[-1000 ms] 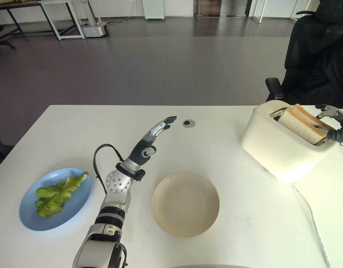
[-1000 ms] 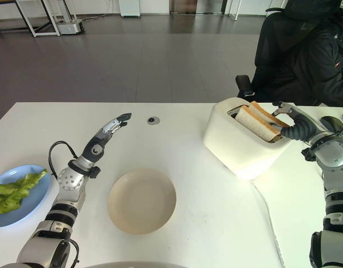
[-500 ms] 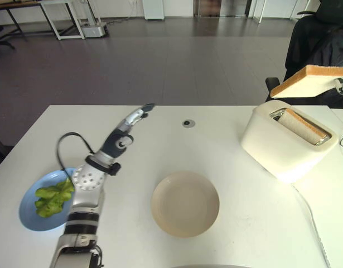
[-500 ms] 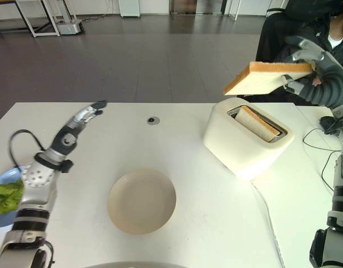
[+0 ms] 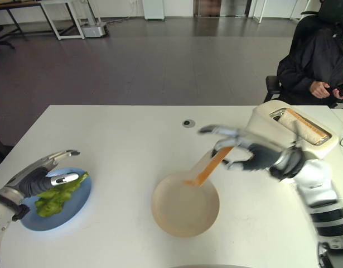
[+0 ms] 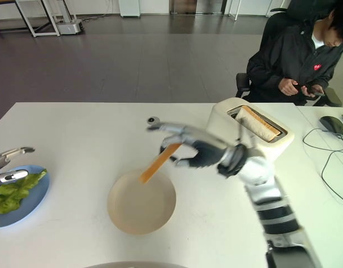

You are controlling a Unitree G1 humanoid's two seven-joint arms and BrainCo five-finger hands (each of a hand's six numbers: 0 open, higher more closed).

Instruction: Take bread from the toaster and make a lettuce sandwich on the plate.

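Gripping a slice of bread between its curled fingers, the right hand hangs above the middle of the white surface, just left of the toaster. The slice is tilted steeply. Its upper end is pinched in the hand and its lower end points down over the far part of the beige plate. Bread and plate do not touch. A second slice sits in one slot of the toaster, its top edge standing proud of the casing. At the surface's left edge the left hand reaches over the blue plate, its fingers spread apart and closed on nothing. Their tips hover well above the lettuce, not touching the leaves. The lettuce is heaped on the blue plate, well apart from the beige plate near the front centre. A small round fitting is set into the surface behind the beige plate, and a white cable trails along the right side.
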